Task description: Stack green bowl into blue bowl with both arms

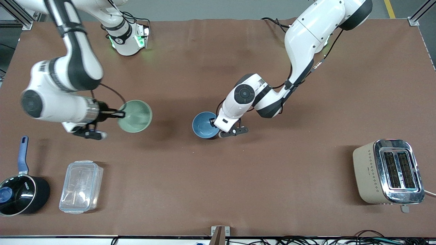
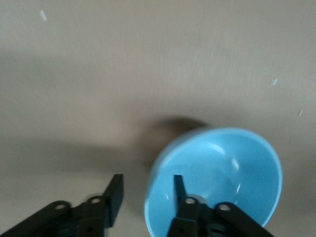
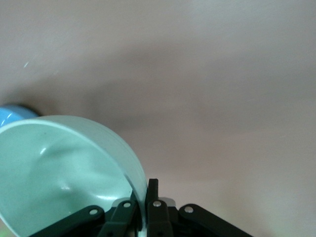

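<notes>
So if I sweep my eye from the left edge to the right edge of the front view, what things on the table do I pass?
Black saucepan → clear plastic container → green bowl → blue bowl → toaster.

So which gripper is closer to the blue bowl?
The left. The left gripper straddles the blue bowl at its rim, fingers open; the right gripper is off toward its own end, pinching the green bowl.

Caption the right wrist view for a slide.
Right gripper pinches the green bowl by its rim, lifted over the brown table; blue bowl peeks past it.
</notes>
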You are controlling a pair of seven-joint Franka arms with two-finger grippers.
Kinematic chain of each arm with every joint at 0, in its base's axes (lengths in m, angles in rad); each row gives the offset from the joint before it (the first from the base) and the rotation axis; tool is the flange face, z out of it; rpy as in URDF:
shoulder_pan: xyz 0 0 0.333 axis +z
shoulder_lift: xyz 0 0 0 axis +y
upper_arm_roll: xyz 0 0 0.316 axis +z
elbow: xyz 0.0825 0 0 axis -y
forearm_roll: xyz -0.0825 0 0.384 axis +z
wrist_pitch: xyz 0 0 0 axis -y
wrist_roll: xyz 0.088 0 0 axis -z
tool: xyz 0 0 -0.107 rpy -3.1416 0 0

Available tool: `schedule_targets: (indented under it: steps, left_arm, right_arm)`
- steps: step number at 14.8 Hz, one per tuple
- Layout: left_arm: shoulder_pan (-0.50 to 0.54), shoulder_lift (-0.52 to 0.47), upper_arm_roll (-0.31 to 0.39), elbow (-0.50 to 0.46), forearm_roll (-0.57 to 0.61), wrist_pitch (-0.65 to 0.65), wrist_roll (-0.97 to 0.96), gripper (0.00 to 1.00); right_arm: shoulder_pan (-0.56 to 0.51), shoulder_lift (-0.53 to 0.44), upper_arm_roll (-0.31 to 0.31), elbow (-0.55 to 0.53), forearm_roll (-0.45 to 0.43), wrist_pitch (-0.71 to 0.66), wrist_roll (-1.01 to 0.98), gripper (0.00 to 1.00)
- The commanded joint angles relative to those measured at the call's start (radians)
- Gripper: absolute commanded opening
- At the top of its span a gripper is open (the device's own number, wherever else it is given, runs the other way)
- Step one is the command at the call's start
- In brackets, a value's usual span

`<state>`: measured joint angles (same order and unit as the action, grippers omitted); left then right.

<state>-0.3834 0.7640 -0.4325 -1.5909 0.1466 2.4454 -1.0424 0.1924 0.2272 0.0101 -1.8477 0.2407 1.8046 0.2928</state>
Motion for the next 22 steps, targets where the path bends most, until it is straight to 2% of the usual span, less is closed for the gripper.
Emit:
schedule_targets:
  steps: [1, 3, 6, 8, 12, 17, 18, 19, 22]
  left_arm:
    - [0.064, -0.083, 0.012, 0.079, 0.047, -0.180, -0.007, 1.00]
    - [0.127, -0.165, 0.012, 0.118, 0.089, -0.342, -0.005, 1.00]
    - [0.239, -0.302, 0.009, 0.123, 0.131, -0.472, 0.043, 1.00]
    - [0.309, -0.385, 0.008, 0.123, 0.128, -0.560, 0.143, 1.00]
    - [0.428, -0.517, 0.001, 0.121, 0.108, -0.704, 0.387, 1.00]
    - [0.581, -0.639, 0.007, 0.115, -0.014, -0.819, 0.758, 1.00]
    - [0.583, -0.669, 0.023, 0.105, -0.031, -0.824, 0.812, 1.00]
    - [0.566, -0.687, 0.071, 0.089, -0.036, -0.835, 0.847, 1.00]
    - [0.434, -0.776, 0.274, 0.016, -0.103, -0.852, 0.947, 1.00]
  right_arm:
    - [0.105, -0.017, -0.013, -0.025, 0.026, 0.054, 0.099, 0.01]
    - [0.201, -0.002, -0.013, -0.025, 0.028, 0.126, 0.190, 0.01]
    - [0.306, 0.063, -0.015, -0.027, 0.028, 0.255, 0.334, 0.00]
    - [0.338, 0.096, -0.013, -0.028, 0.034, 0.307, 0.376, 0.00]
    - [0.398, 0.173, -0.013, -0.030, 0.140, 0.465, 0.416, 0.00]
    - [0.421, 0.230, -0.013, -0.031, 0.147, 0.562, 0.424, 0.01]
    - [0.423, 0.236, -0.013, -0.033, 0.147, 0.573, 0.428, 0.01]
    - [0.430, 0.239, -0.013, -0.034, 0.147, 0.575, 0.430, 0.01]
    - [0.432, 0.244, -0.013, -0.051, 0.147, 0.581, 0.430, 0.02]
